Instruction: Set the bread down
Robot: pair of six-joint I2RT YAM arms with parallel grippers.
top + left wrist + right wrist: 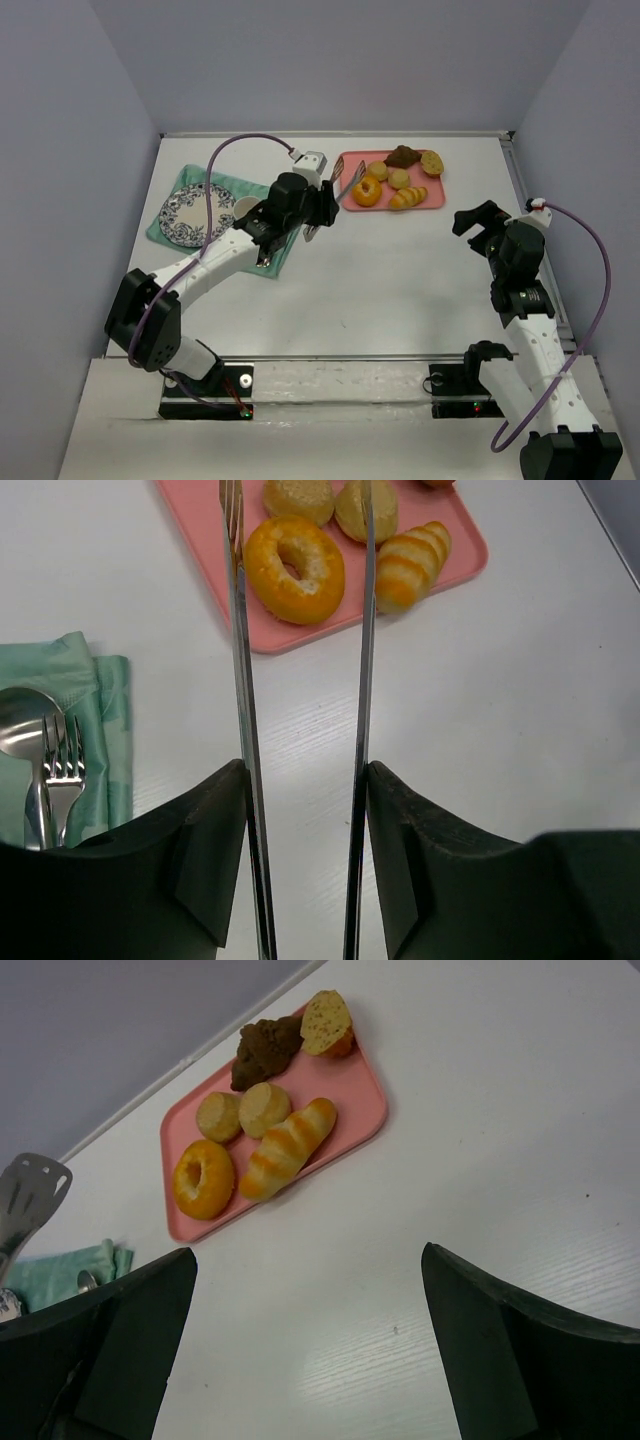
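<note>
Several breads lie on a pink tray (437, 199): a ring-shaped one (367, 192), a striped roll (408, 198), two round buns, a dark piece (403, 156) and a cut piece (432, 162). My left gripper (322, 206) is half open around metal tongs (346, 180), whose arms press against both fingers (215, 820). The tongs (243, 680) stand spread, one arm on each side of the ring-shaped bread (295, 567), their tips running out of the left wrist view. My right gripper (478, 218) hangs open over bare table to the right, nothing between its fingers (120, 1340).
A patterned plate (170, 215) sits on a green napkin (160, 238) at the left. A fork (62, 775) and spoon (18, 720) lie on the napkin's near edge. Walls close in the table on three sides.
</note>
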